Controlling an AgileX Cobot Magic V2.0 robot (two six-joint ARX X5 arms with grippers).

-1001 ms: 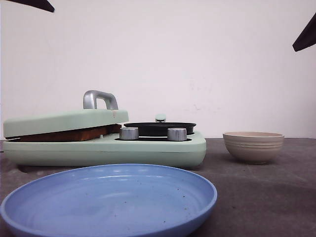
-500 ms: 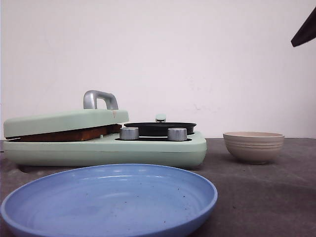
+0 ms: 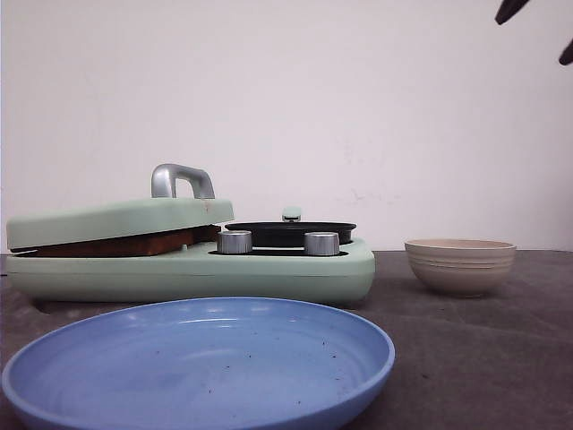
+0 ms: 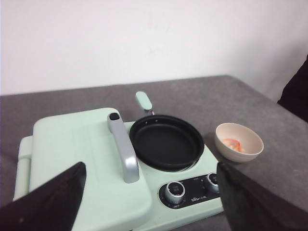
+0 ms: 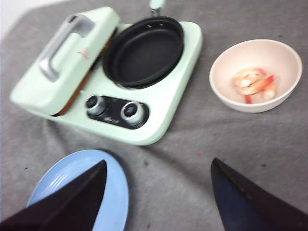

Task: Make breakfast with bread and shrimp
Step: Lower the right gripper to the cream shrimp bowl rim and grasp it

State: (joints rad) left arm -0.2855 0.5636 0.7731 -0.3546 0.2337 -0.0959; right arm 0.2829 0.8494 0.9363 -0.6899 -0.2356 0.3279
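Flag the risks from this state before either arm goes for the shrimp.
1. The shrimp lies low inside the beige bowl; open jaws reaching in may catch the rim and push or tip the bowl.
2. The black pan sits shallow beside the press lid and its handle; a drop released off-centre could land on the mint cooker body.
3. The blue plate fills the near table, so low arm sweeps could hit it.

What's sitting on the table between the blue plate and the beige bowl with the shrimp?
Nothing: the right wrist view shows only bare grey tablecloth between blue plate and beige bowl.
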